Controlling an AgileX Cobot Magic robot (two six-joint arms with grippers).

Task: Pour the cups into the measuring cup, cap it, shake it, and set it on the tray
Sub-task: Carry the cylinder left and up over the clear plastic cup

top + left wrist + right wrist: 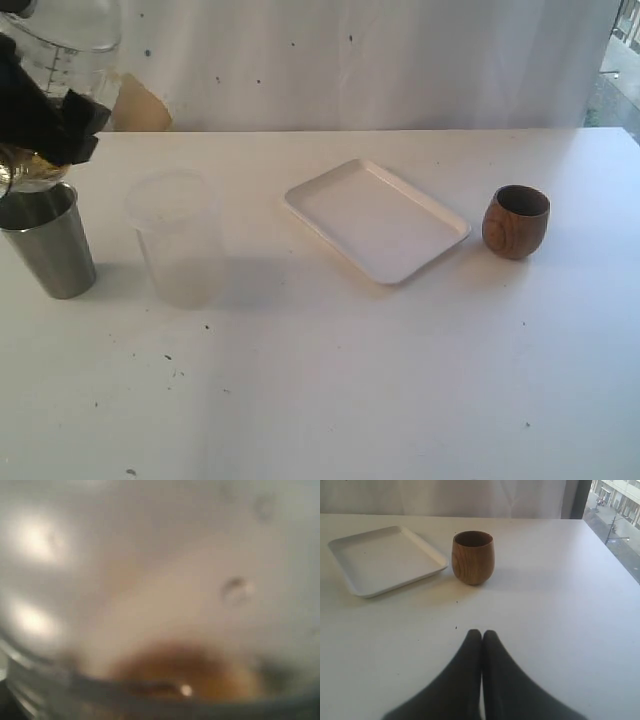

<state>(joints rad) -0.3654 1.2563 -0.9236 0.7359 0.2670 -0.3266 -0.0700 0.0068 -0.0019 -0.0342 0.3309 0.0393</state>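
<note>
1. Gripping the measuring cup around its middle, the left hand holds it aloft at the left edge of the surface, jaws spread wide about the clear wall. Brown liquid sits in the cup's base.
2. The steel tumbler stands just below it, with the frosted cup beside.
3. The tray lies mid-surface, and the wooden cup stands near it, apart.
4. The right hand is pinched fully together, holding nothing.
</note>
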